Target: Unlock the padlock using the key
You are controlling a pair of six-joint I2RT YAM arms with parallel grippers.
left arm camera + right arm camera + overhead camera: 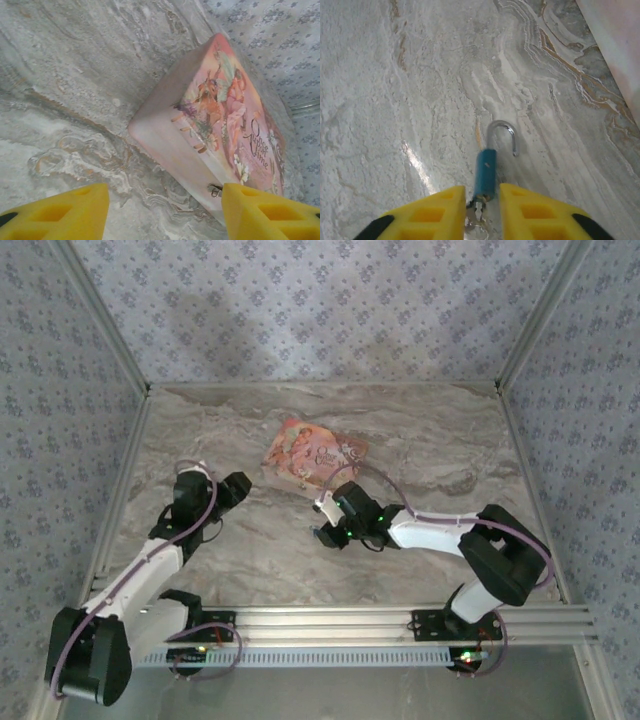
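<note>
Apparently done, I judge: padlock (485, 172), mid-counter, shackle (502, 131) sprung free, key (476, 216) at its base. Right end effector (482, 194): jaws parted, flanking the lock, not clamping. Left end effector (164, 200): open, empty, beside pink box. Left: withdraw.
</note>
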